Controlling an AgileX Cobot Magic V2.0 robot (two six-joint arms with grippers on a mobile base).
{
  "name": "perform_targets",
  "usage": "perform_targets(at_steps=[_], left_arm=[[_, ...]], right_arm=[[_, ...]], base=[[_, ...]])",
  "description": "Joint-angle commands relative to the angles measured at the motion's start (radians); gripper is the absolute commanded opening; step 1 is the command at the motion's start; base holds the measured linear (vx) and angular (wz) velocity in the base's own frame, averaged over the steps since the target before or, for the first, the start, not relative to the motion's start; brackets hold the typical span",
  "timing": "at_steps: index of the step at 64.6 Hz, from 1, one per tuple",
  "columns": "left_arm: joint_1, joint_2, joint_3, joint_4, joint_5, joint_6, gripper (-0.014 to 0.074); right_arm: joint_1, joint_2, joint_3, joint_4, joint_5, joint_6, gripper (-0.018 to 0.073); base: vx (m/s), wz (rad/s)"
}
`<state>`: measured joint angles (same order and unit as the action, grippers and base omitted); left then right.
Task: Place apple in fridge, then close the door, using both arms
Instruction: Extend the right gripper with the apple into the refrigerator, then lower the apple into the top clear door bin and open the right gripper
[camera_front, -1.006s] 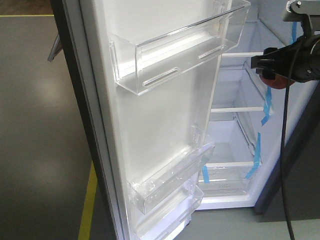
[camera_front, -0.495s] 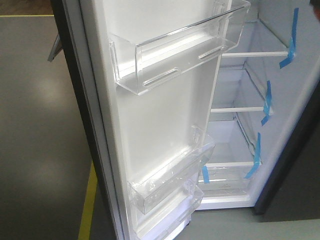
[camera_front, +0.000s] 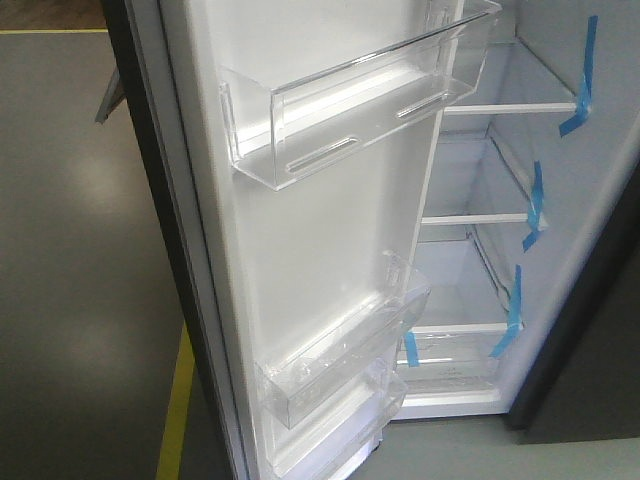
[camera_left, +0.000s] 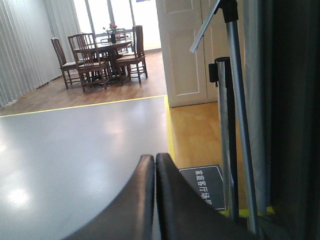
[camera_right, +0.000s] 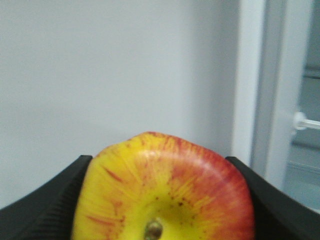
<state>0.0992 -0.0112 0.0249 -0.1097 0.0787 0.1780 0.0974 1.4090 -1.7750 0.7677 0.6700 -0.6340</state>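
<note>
The fridge (camera_front: 480, 240) stands open in the front view, white inside with white shelves and strips of blue tape (camera_front: 535, 200). Its door (camera_front: 320, 250) swings toward me, white inside with clear plastic bins (camera_front: 350, 110). No arm shows in the front view. In the right wrist view my right gripper (camera_right: 162, 200) is shut on the apple (camera_right: 165, 190), red and yellow with its stem dimple facing the camera, before a pale wall and a white frame edge. In the left wrist view my left gripper (camera_left: 155, 160) is shut and empty, its black fingers (camera_left: 142, 200) together above the grey floor.
Chrome stanchion poles (camera_left: 235, 115) and a dark floor sign (camera_left: 205, 187) stand right of the left gripper. A yellow floor line (camera_front: 178, 400) runs beside the door. A dining table with chairs (camera_left: 102, 57) sits far back. A dark fridge side panel (camera_front: 590, 370) is at the right.
The right arm with the apple, seen at the upper right of the front view a second ago, has left that view. The fridge and door have not moved.
</note>
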Motion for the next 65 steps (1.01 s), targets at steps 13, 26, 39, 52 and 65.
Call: perform_targets(at_steps=[13, 26, 39, 52, 65], left_arm=[[0.001, -0.016, 0.028, -0.002, -0.069, -0.008, -0.0005], [0.001, -0.016, 0.028, -0.002, -0.069, -0.008, -0.0005], [0.001, -0.016, 0.028, -0.002, -0.069, -0.008, -0.0005], [0.001, -0.016, 0.028, -0.002, -0.069, -0.008, -0.0005], [0.001, -0.016, 0.028, -0.002, -0.07, -0.008, -0.0005]], right_arm=[[-0.004, 0.206, -0.186, 0.134, 0.099, -0.105, -0.0001], [-0.004, 0.269, -0.211, 0.166, 0.14, -0.15, 0.0038], [-0.004, 0.272, -0.211, 0.18, 0.145, -0.152, 0.0226], [-0.004, 0.272, -0.21, 0.181, 0.153, -0.148, 0.0519], [-0.004, 0.272, -0.21, 0.18, 0.15, -0.146, 0.0657]], base=[[0.0, 0.0], [0.0, 0.0], [0.0, 0.0], [0.0, 0.0], [0.0, 0.0]])
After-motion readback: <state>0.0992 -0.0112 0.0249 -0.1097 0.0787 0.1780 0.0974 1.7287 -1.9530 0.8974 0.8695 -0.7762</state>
